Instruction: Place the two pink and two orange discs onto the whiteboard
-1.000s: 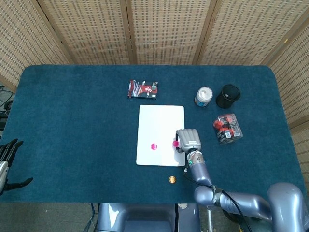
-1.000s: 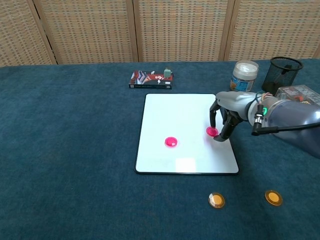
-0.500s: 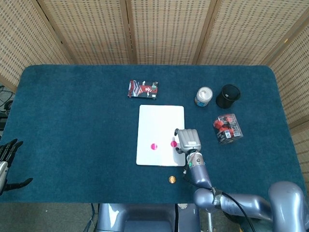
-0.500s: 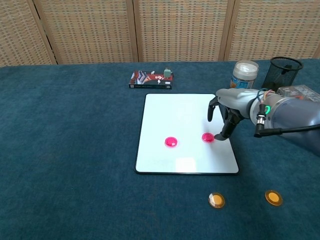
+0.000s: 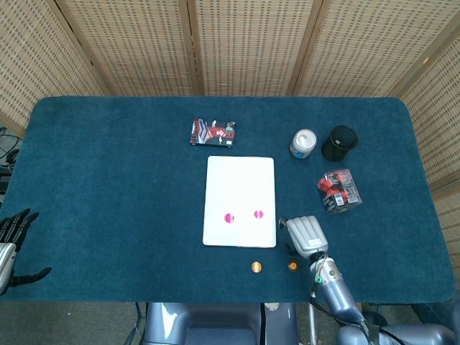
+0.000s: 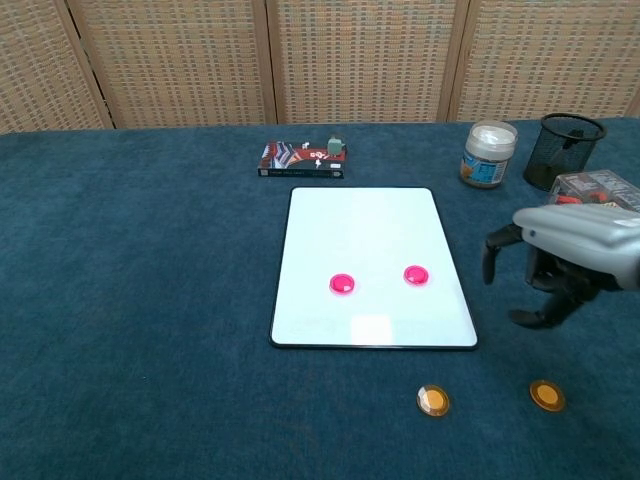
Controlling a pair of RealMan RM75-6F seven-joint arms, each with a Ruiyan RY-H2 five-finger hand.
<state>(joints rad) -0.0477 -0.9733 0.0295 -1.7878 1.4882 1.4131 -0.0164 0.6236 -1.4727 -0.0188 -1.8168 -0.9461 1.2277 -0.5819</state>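
Two pink discs [image 6: 342, 285] [image 6: 416, 275] lie side by side on the whiteboard [image 6: 365, 225], also visible in the head view as discs [image 5: 229, 218] [image 5: 258, 214] on the whiteboard [image 5: 240, 180]. Two orange discs [image 6: 433, 401] [image 6: 546, 395] rest on the blue cloth in front of the board, seen in the head view as orange discs [image 5: 256, 267] [image 5: 292, 266]. My right hand [image 6: 560, 265] [image 5: 305, 234] hovers off the board's right edge, behind the right orange disc, fingers apart and holding nothing. My left hand [image 5: 11, 241] sits at the far left table edge, open.
A card box [image 6: 302, 158] lies behind the whiteboard. At the back right stand a white jar [image 6: 489, 154], a black mesh cup [image 6: 568, 145] and a clear box with red items [image 5: 338, 190].
My right hand let go of the second pink disc on the board, then pulled away to the right and toward the front, off the whiteboard.
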